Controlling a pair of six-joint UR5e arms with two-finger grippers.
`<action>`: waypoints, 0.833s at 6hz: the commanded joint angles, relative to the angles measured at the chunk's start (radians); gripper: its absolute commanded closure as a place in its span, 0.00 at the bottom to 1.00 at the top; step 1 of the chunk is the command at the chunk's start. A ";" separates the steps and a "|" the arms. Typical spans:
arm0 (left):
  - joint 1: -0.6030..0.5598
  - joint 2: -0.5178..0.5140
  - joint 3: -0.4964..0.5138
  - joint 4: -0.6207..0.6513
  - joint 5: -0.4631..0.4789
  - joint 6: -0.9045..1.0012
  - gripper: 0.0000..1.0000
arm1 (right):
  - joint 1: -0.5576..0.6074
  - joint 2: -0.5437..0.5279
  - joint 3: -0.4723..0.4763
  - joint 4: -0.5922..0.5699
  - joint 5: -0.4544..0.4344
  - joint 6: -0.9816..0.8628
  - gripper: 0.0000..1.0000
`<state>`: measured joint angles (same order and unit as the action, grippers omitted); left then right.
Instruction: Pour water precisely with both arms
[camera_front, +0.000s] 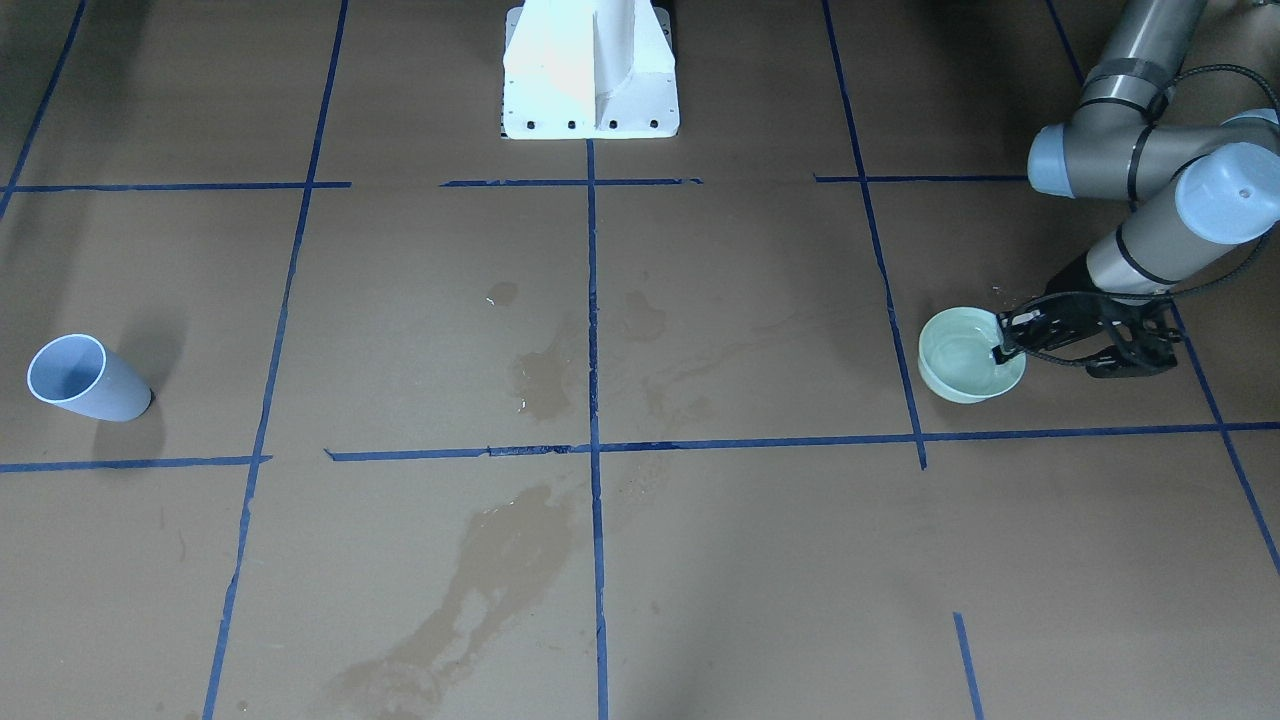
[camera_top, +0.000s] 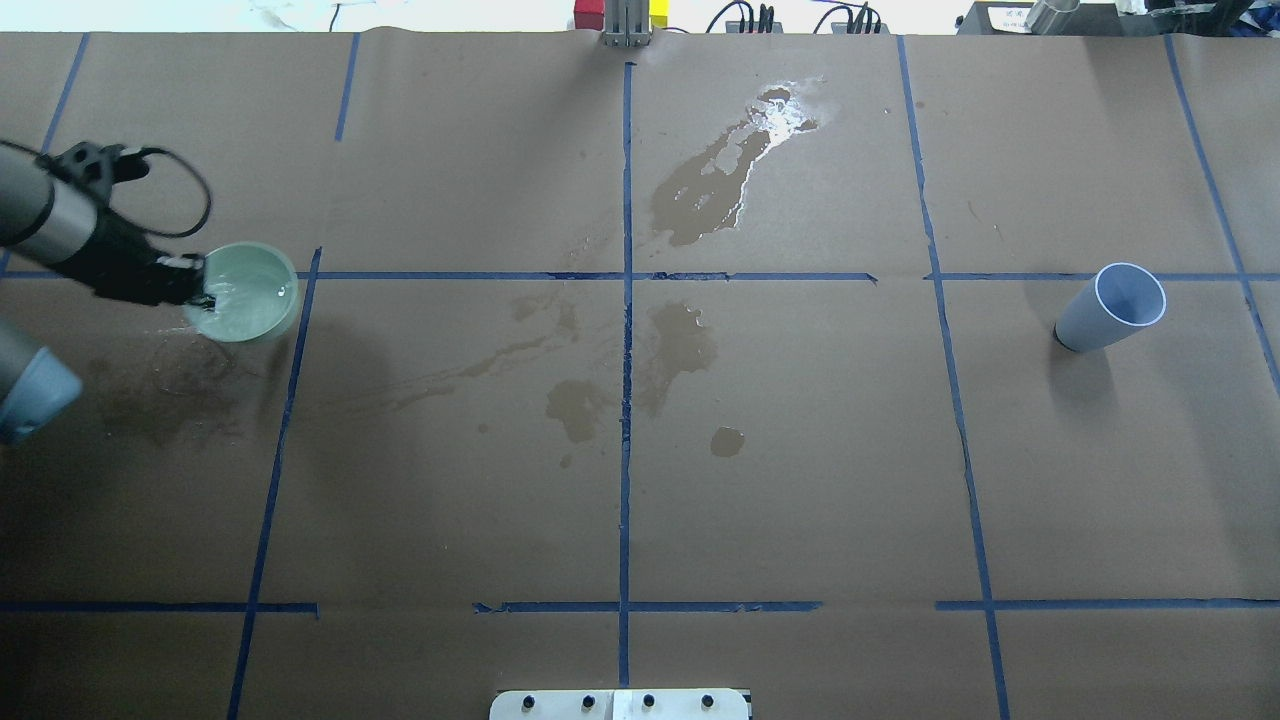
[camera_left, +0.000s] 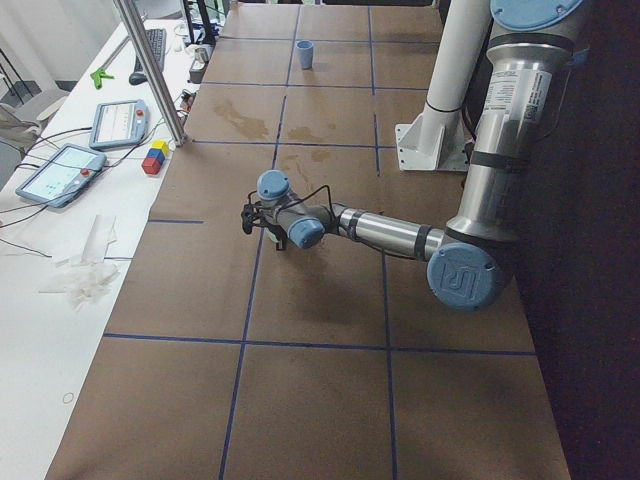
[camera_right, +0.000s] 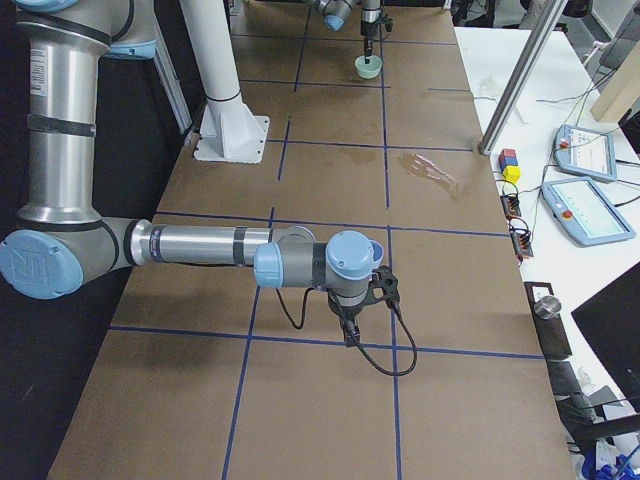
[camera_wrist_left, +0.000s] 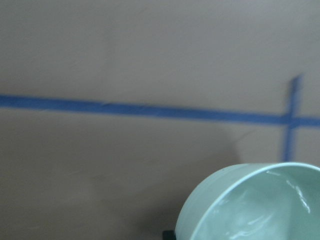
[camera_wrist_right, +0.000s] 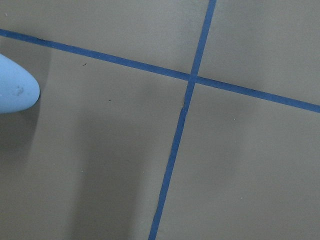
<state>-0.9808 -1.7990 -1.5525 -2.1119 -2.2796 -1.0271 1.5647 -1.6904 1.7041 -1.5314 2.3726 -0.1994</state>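
Note:
A mint-green bowl (camera_front: 940, 380) holds clear, rippled water (camera_front: 962, 358). My left gripper (camera_front: 1003, 345) is shut on the bowl's rim at the side toward the arm, one finger inside. The bowl (camera_top: 285, 305) and the left gripper (camera_top: 203, 290) also show at the far left of the overhead view. The left wrist view shows the bowl's rim (camera_wrist_left: 220, 185) and water (camera_wrist_left: 260, 210). I cannot tell whether the bowl rests on the table. A pale blue-grey cup (camera_top: 1085, 325) stands alone at the right. My right gripper (camera_right: 365, 300) shows only in the right side view; it is open.
Dark wet stains (camera_top: 700, 190) spread over the brown paper around the middle, and a faint one (camera_top: 180, 375) lies beside the bowl. The white pedestal (camera_front: 590, 70) stands at the robot's edge. A metal post (camera_left: 150, 70) and tablets (camera_left: 55, 172) stand beyond the far edge.

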 joint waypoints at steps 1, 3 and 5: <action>0.110 -0.188 0.005 0.059 0.009 -0.193 1.00 | 0.000 0.000 -0.001 0.004 -0.001 0.002 0.00; 0.221 -0.334 0.050 0.069 0.047 -0.319 1.00 | 0.000 0.000 0.000 0.004 -0.001 0.002 0.00; 0.347 -0.474 0.151 0.069 0.182 -0.416 1.00 | 0.000 0.000 -0.001 0.004 -0.001 0.002 0.00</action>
<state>-0.6891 -2.2077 -1.4490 -2.0431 -2.1565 -1.3973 1.5647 -1.6904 1.7039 -1.5278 2.3715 -0.1979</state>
